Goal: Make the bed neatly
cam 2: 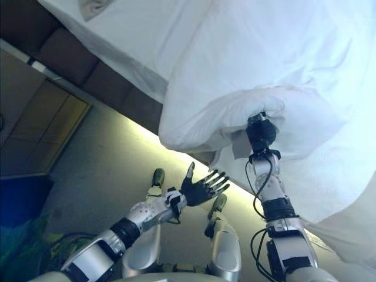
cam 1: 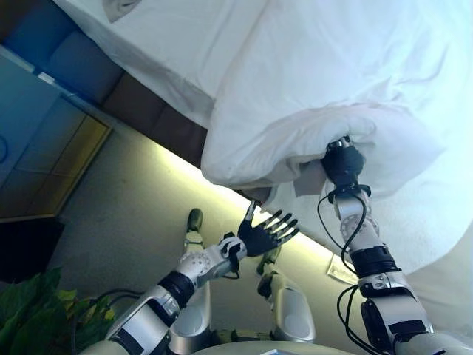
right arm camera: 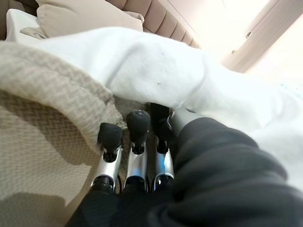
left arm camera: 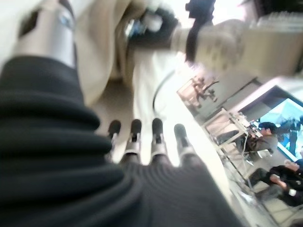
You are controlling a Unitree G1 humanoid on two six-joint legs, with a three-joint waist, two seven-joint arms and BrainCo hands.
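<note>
R hand (cam 1: 341, 164) under duvet (cam 1: 310, 89) edge

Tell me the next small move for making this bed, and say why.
Probably bring the open left robot hand up to the bunched white duvet beside the right robot hand. The right one is tucked into the fold at the bed's edge; the left hovers below, touching nothing. Two hands could spread the heaped cover more evenly.

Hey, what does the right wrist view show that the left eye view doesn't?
Only the right wrist view shows the beige woven blanket under the white duvet, plus a pillow by the headboard. Only the left eye view shows the open left hand off the bed and a green plant. Both show the duvet and right hand.
</note>
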